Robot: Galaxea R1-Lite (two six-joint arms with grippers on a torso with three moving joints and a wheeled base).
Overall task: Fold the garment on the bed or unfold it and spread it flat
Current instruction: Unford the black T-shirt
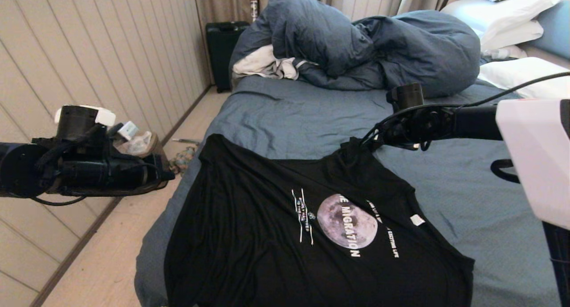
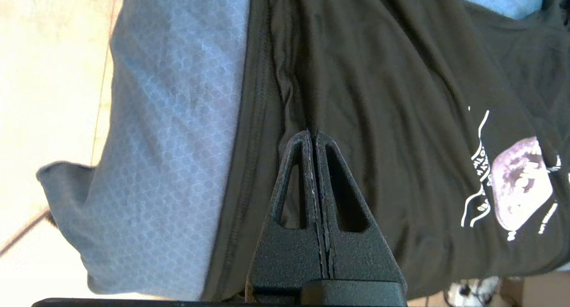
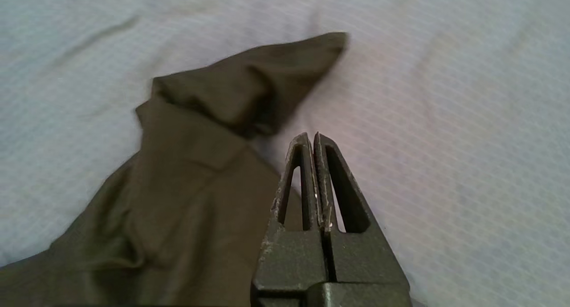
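Observation:
The garment (image 1: 267, 236), a black T-shirt with a grey moon print and white lettering, lies spread print-up on the near part of the bed (image 1: 289, 115). Its far sleeve (image 3: 249, 89) stands up in a small rumpled peak. My right gripper (image 1: 366, 141) hovers just by that peak. In the right wrist view the right gripper (image 3: 311, 135) is shut with nothing between its fingers, and the sleeve lies beside them on the sheet. My left gripper (image 1: 167, 175) hangs off the bed's left side. It (image 2: 311, 132) is shut and empty, above the shirt's bottom hem.
A bulky slate-blue duvet (image 1: 356, 49) is heaped at the far end with a small white-grey cloth (image 1: 262, 64) beside it. White pillows (image 1: 512, 13) lie at the far right. A black suitcase (image 1: 222, 49) stands by the wall, and clutter (image 1: 138, 142) lies on the floor at the left.

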